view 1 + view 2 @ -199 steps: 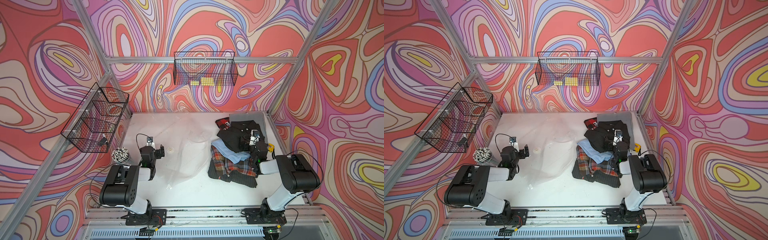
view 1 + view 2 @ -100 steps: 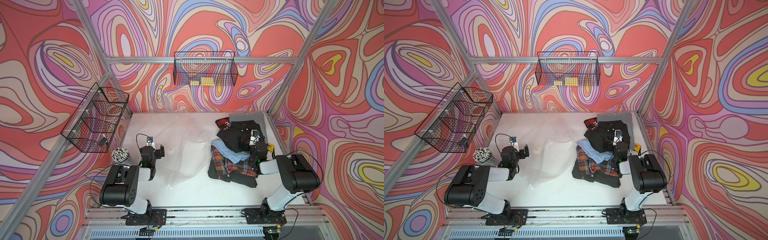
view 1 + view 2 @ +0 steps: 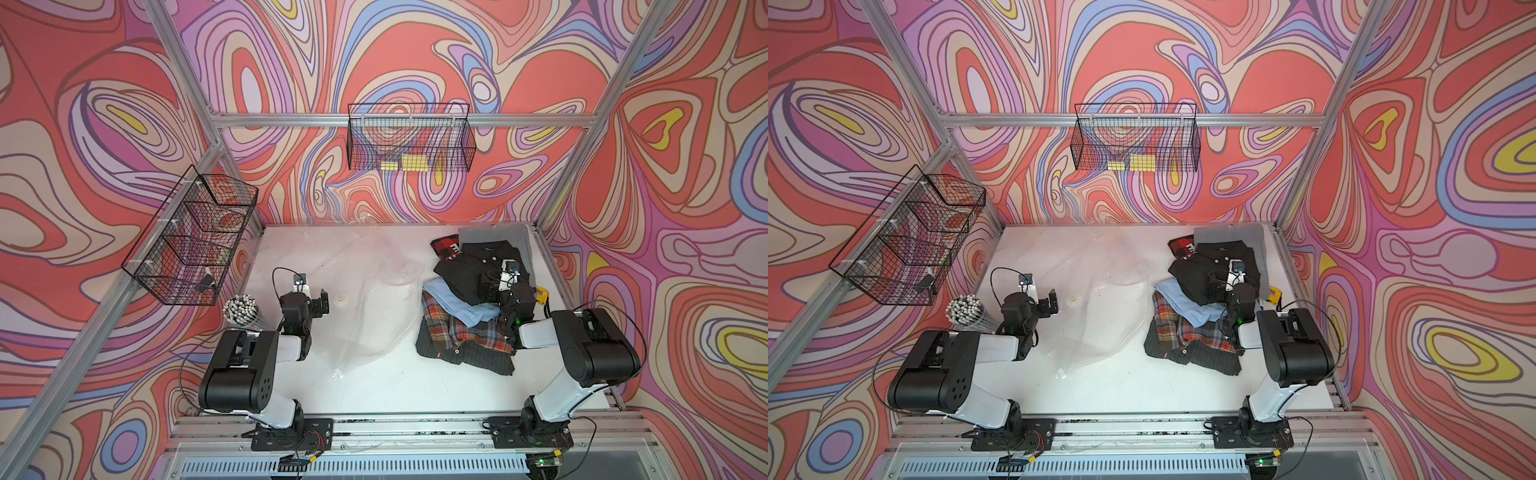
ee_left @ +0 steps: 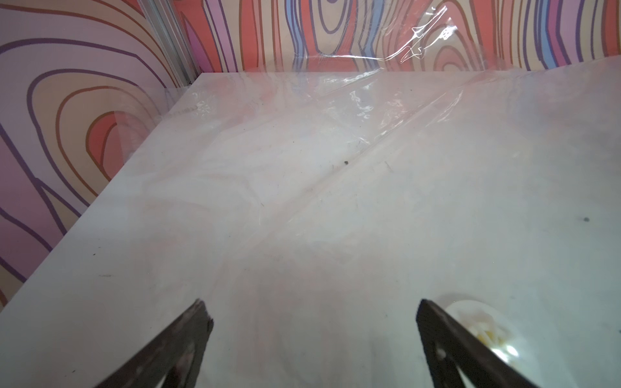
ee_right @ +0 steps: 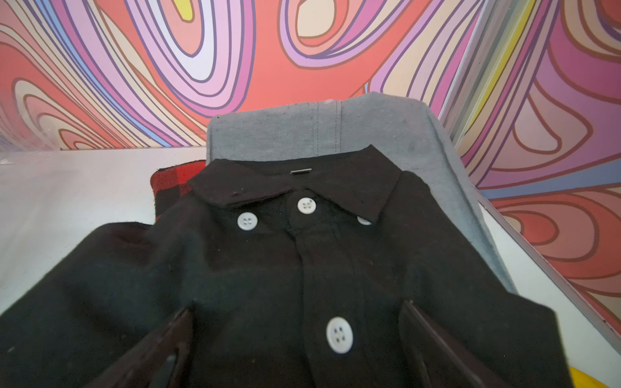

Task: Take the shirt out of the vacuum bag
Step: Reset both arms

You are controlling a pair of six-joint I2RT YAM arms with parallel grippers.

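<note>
Clear vacuum bag (image 3: pixel 374 324) lies flat on the desk (image 3: pixel 395 390), left of centre. It looks empty, though glare makes that hard to call. Thin, crinkly, slippery stuff, so I'd pinch a loose edge, not the valve (image 3: pixel 341 298). The left jaws hang wide open beside that valve, holding nothing. The right jaws, also released, straddle the soft black shirt (image 5: pixel 255 285) atop the clothes pile (image 3: pixel 453 332) on the right, with nothing in the way.

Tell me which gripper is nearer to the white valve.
Left. The left gripper hovers right beside the valve; the right gripper is far off, over the black shirt.
</note>
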